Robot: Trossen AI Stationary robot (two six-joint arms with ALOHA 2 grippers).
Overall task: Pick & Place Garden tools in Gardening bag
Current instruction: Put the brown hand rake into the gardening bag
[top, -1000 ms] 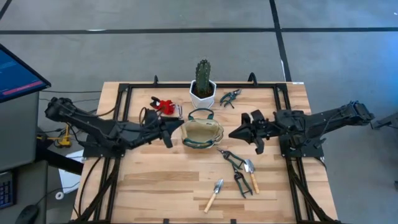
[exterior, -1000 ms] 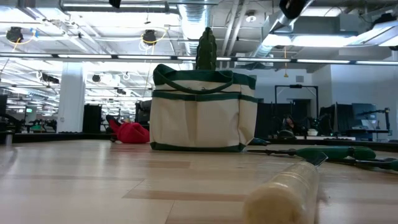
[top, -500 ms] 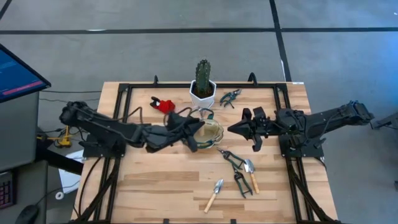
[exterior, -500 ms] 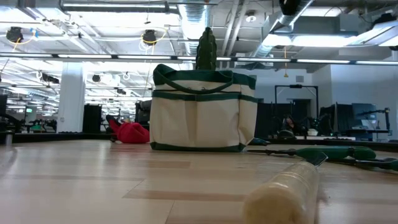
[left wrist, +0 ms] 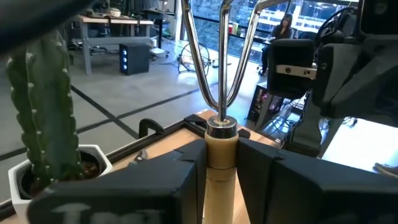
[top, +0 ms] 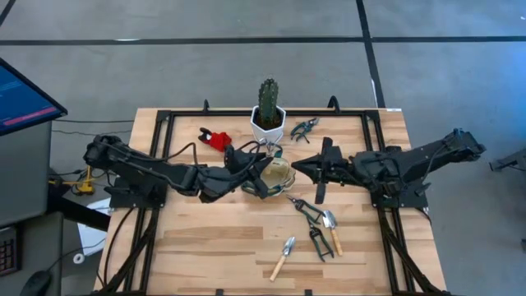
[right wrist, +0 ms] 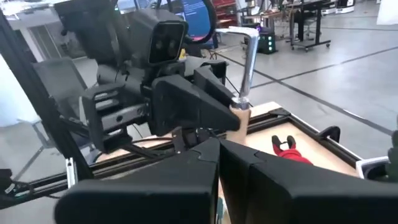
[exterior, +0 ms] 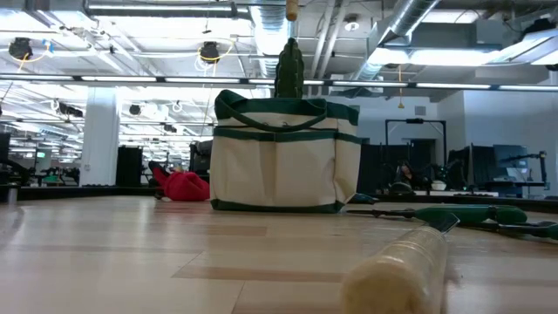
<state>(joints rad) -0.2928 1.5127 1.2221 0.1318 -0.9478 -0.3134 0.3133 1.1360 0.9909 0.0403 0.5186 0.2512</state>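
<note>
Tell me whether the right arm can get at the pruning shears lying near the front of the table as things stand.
Probably yes. The pruning shears lie in the open on the table, just in front of the right gripper, which is shut and empty beside the gardening bag. Two small trowels lie alongside them.

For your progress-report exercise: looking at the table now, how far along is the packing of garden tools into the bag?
Done: none visibly packed. In hand: the left tool grips a wooden-handled metal fork above the cream, green-trimmed fabric bag; the right tool, shut and empty, waits beside it. Left: red gloves, small dark shears, two pairs of green-handled pruning shears and two wooden-handled trowels on the table.
</note>
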